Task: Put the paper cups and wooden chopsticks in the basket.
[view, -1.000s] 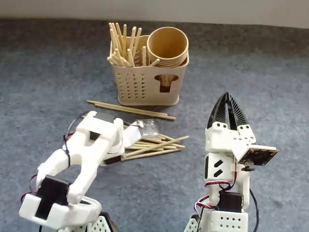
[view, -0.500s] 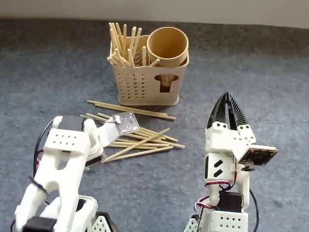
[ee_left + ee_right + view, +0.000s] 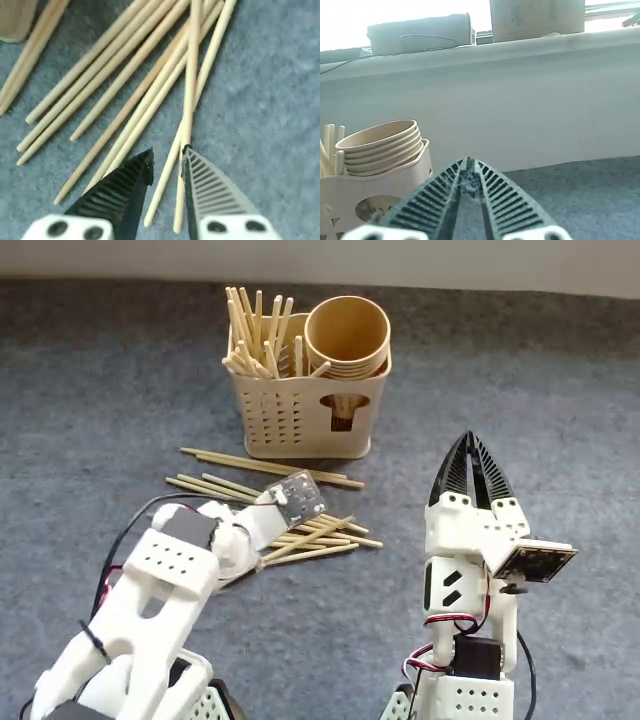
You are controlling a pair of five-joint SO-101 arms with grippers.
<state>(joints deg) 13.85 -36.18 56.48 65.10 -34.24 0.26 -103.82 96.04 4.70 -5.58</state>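
A beige perforated basket (image 3: 300, 415) stands at the back of the grey mat, holding a stack of paper cups (image 3: 347, 332) and a bunch of wooden chopsticks (image 3: 255, 330). Several loose chopsticks (image 3: 325, 535) lie in a pile in front of it, with two more (image 3: 265, 466) closer to the basket. My left arm (image 3: 180, 560) leans over the pile. The left gripper (image 3: 167, 156) is open just above the mat, with one or two chopsticks (image 3: 187, 115) running between its fingertips. My right gripper (image 3: 470, 455) is shut and empty, right of the pile and facing the back wall.
The grey mat (image 3: 90, 390) covers the table, with free room left and right of the basket. A pale wall (image 3: 530, 110) with a ledge rises behind the table.
My left arm has swung its wrist to the left and then back right over the pile, and the loose chopsticks have shifted a little. The right arm has kept still.
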